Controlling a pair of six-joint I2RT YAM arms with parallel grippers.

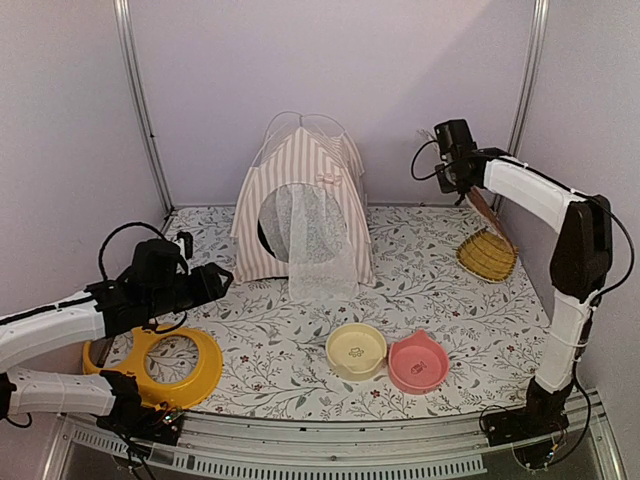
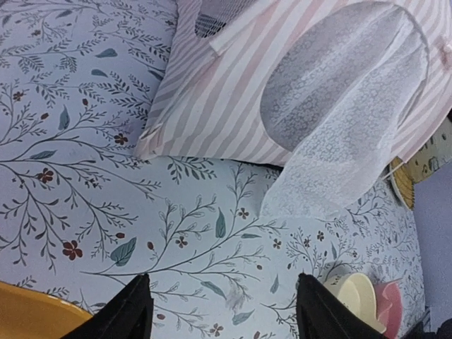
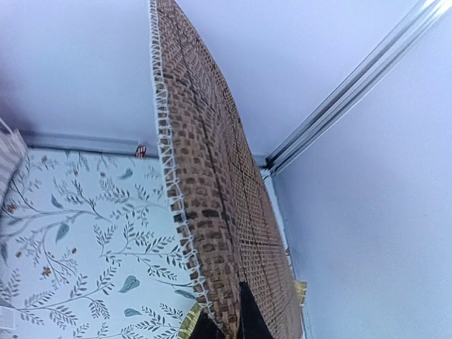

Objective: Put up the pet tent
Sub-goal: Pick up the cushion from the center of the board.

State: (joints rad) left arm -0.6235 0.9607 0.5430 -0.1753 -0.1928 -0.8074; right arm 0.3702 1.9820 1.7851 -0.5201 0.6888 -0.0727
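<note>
Pinching an edge of the brown woven mat (image 3: 212, 198), the right gripper (image 3: 226, 321) is clamped tight and holds it on edge in the air at two o'clock, above a yellow wire basket (image 1: 487, 255). The left gripper (image 2: 222, 311) hovers at nine o'clock, jaws spread and empty. The pet tent (image 1: 300, 190) stands erect at twelve o'clock, its mesh flap (image 1: 320, 250) hanging loose. The tent looks pitched; the mat likely has yet to go inside.

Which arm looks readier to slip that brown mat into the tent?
Probably the right: its fingers are shut on the brown mat, raised beside the pet tent. The left fingers are open, empty.
</note>
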